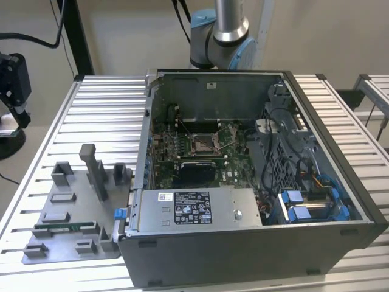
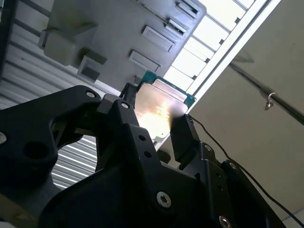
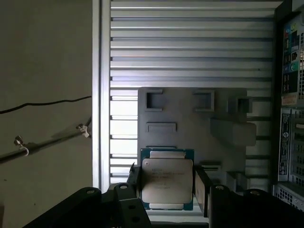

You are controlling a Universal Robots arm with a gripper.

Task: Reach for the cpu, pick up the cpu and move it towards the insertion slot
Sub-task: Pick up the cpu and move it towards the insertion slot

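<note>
The cpu [image 3: 167,179], a flat square chip with a pale metallic face and a thin green edge, sits between my gripper's [image 3: 167,185] two black fingers. The fingers [image 3: 135,183] press against two opposite edges of the chip. In the second wrist view the cpu [image 2: 159,107] glints between the same fingers, and my gripper [image 2: 156,113] holds it in the air above the grey tray [image 2: 118,28]. The insertion slot [image 1: 203,145], a square socket with a shiny frame and thin wire levers, lies on the board inside the open computer case [image 1: 316,201].
The grey plastic tray [image 1: 67,243] lies on the ribbed metal table at the exterior view's left, with upright grey blocks [image 1: 94,170] and a long green memory stick [image 1: 64,227]. The arm's base [image 1: 222,36] stands behind the case. A black device [image 1: 12,85] hangs at the exterior view's left edge.
</note>
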